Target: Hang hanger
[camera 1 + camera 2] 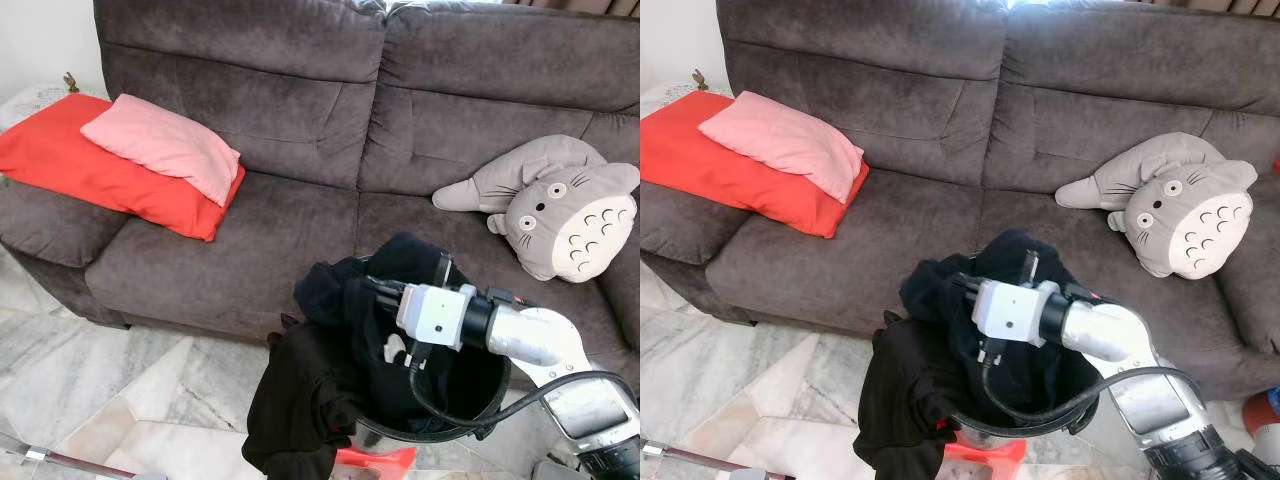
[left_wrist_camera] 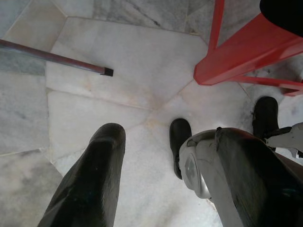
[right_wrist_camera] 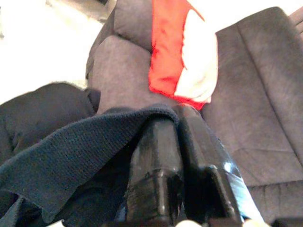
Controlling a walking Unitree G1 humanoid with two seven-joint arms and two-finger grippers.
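Right end effector (image 3: 177, 118) closed on dark garment (image 3: 71, 156) over the bucket (image 1: 470, 420); hanger not seen; left end effector (image 2: 142, 142) open, idle.

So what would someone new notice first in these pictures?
Probably the right end effector, shut on dark knitted clothing heaped in a round black basket in front of the sofa. Then the grey plush cat-like toy on the brown sofa's right seat, and the pink pillow on a red cushion at its left.
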